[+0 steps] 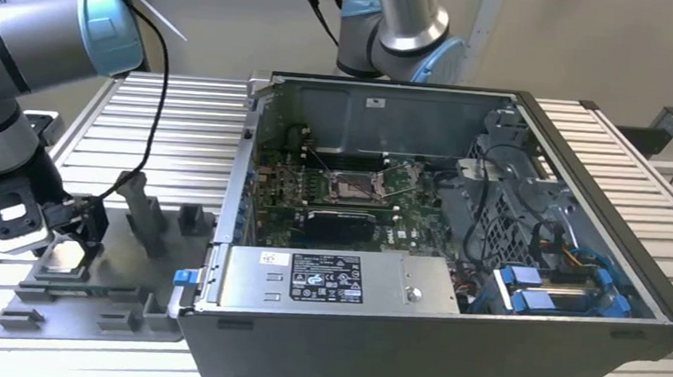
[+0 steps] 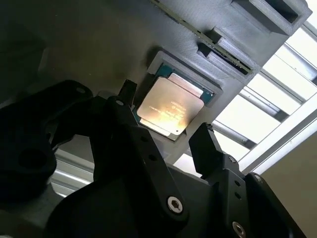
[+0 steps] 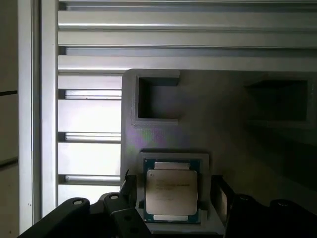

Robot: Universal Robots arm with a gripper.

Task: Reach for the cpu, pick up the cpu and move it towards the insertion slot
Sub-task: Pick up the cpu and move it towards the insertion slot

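The cpu [image 1: 65, 257] is a small silvery square plate lying flat in a shallow pocket of the grey fixture plate [image 1: 103, 310], at the exterior view's left. My gripper [image 1: 53, 233] hangs just above it, open. In both wrist views the two black fingers stand on either side of the cpu [image 2: 171, 106] [image 3: 172, 191], apart from its edges, with the gripper [image 2: 166, 110] [image 3: 173, 194] centred over it. The insertion slot [image 1: 351, 186] is a silver-framed socket on the green board inside the open computer case, far off toward the exterior view's right.
The open computer case [image 1: 569, 249] takes up the middle and right of the slatted metal table [image 1: 188, 116]. Grey fixture blocks [image 1: 145, 220] rise from the plate beside my gripper. A second robot arm [image 1: 396, 28] stands behind the case. A black cable [image 1: 152, 122] hangs from my arm.
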